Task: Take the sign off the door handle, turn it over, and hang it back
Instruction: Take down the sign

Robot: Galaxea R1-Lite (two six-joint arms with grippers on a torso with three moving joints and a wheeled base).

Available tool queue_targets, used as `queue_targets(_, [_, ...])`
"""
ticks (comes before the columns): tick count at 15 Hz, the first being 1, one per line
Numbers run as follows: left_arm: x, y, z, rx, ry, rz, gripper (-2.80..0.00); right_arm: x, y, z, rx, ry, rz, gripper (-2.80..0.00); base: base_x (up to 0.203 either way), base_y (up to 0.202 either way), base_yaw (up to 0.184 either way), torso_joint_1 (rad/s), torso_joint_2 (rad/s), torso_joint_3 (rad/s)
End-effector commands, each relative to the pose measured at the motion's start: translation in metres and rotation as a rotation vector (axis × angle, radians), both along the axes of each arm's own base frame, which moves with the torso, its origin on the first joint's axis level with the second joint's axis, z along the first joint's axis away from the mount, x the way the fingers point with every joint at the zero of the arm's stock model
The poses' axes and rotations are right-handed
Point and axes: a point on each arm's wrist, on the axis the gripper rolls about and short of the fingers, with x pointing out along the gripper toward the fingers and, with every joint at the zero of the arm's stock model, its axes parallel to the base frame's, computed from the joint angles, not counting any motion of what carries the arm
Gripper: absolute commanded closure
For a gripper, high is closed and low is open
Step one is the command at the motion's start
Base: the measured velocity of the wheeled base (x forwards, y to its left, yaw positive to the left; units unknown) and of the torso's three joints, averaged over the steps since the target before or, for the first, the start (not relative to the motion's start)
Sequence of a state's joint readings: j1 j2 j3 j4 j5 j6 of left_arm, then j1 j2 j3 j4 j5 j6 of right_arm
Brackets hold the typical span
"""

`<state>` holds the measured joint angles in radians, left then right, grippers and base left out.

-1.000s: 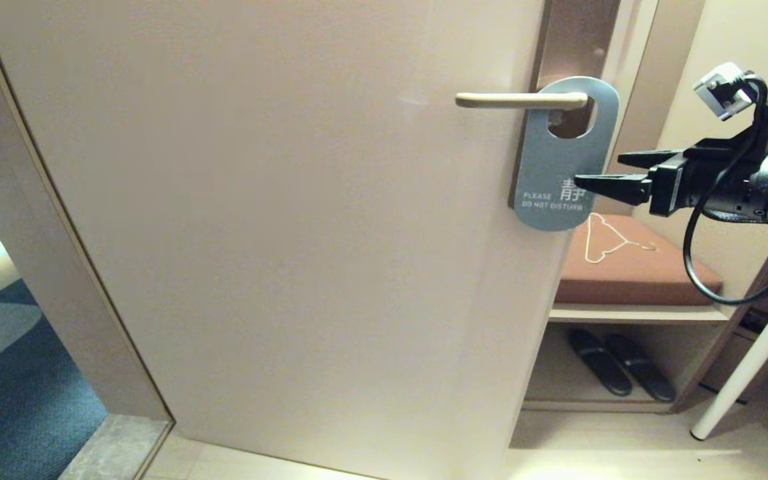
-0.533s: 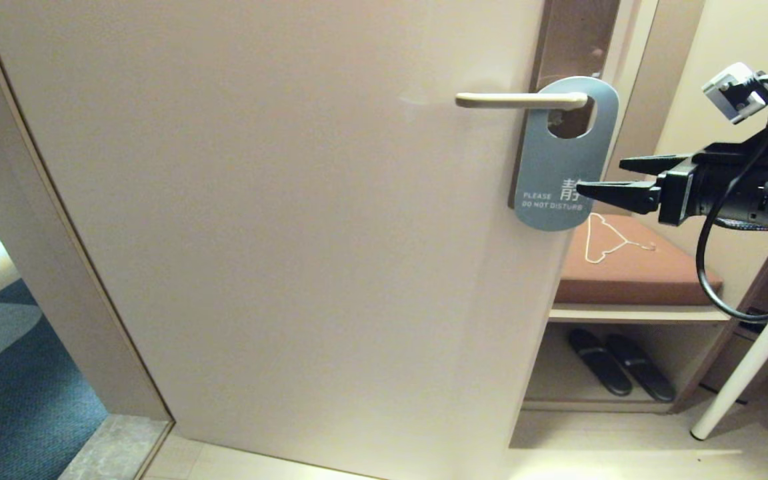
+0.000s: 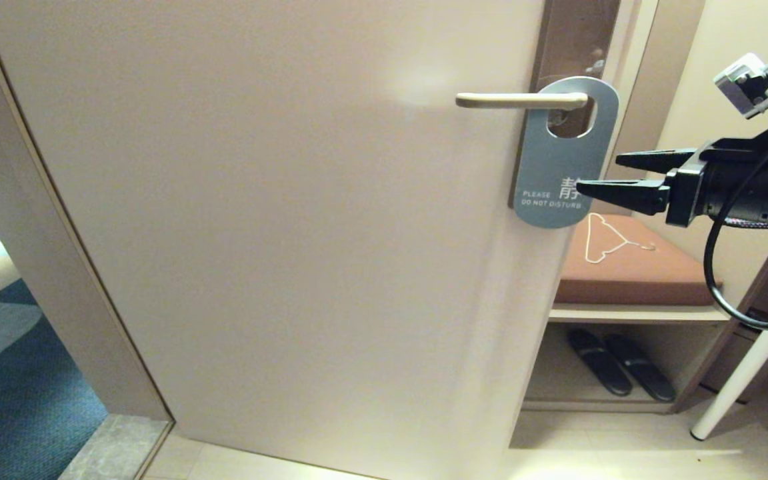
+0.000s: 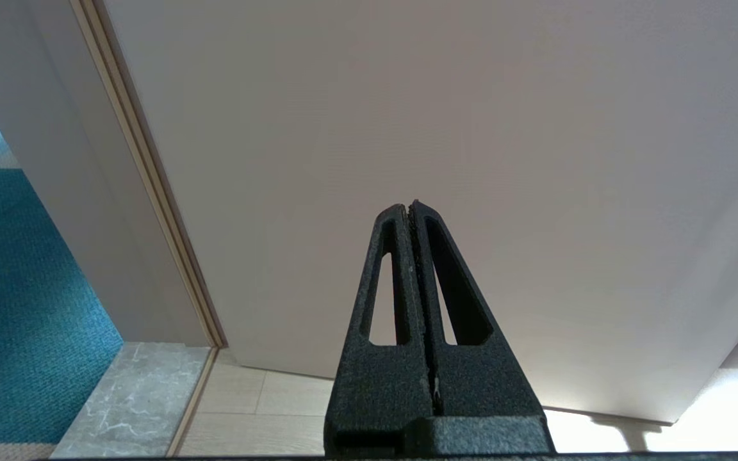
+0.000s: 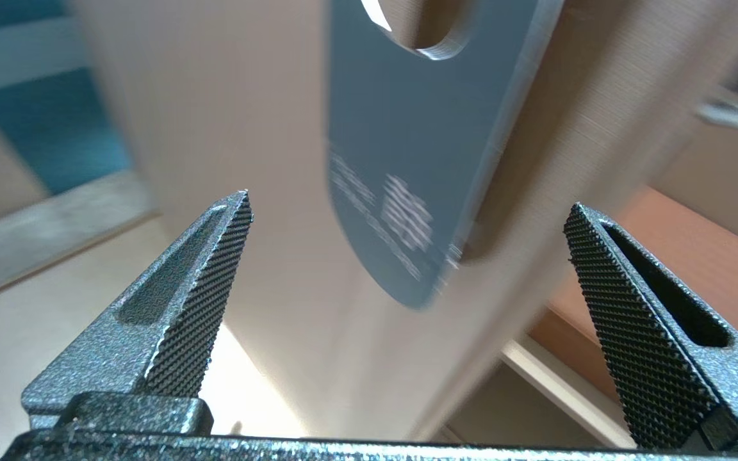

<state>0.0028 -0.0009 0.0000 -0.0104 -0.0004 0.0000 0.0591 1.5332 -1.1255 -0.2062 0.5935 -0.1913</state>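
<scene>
Right tool (image 3: 597,175), jaws spread, has drawn back slightly beside the hanging sign (image 3: 557,160).

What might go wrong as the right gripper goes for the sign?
1. The right gripper is open at the sign's lower edge; only a thin corner may get pinched and slip.
2. The sign hangs loose on the door handle; a finger could nudge it aside.
3. A finger could scrape the door.
</scene>
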Motion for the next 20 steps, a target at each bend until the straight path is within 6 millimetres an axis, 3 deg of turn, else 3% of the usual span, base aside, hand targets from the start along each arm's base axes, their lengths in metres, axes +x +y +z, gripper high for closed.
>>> queue_targets(1, [0.000,0.000,0.000,0.000,0.001,0.001,0.00,0.001,0.000,0.002,0.009,0.002,0.045,-2.80,0.000,0.000,0.000,0.000,0.00,0.000])
queue_targets(6, [0.000,0.000,0.000,0.000,0.001,0.001,0.00,0.015,-0.029,0.006,0.048,0.103,0.078,-2.80,0.000,0.000,0.000,0.000,0.00,0.000])
queue_targets(9, [0.000,0.000,0.000,0.000,0.001,0.001,0.00,0.029,-0.035,0.003,0.067,0.128,0.112,-2.80,0.000,0.000,0.000,0.000,0.00,0.000])
queue_targets(20, [0.000,0.000,0.000,0.000,0.001,0.001,0.00,0.046,-0.031,-0.007,0.149,0.190,0.346,-2.80,0.000,0.000,0.000,0.000,0.00,0.000])
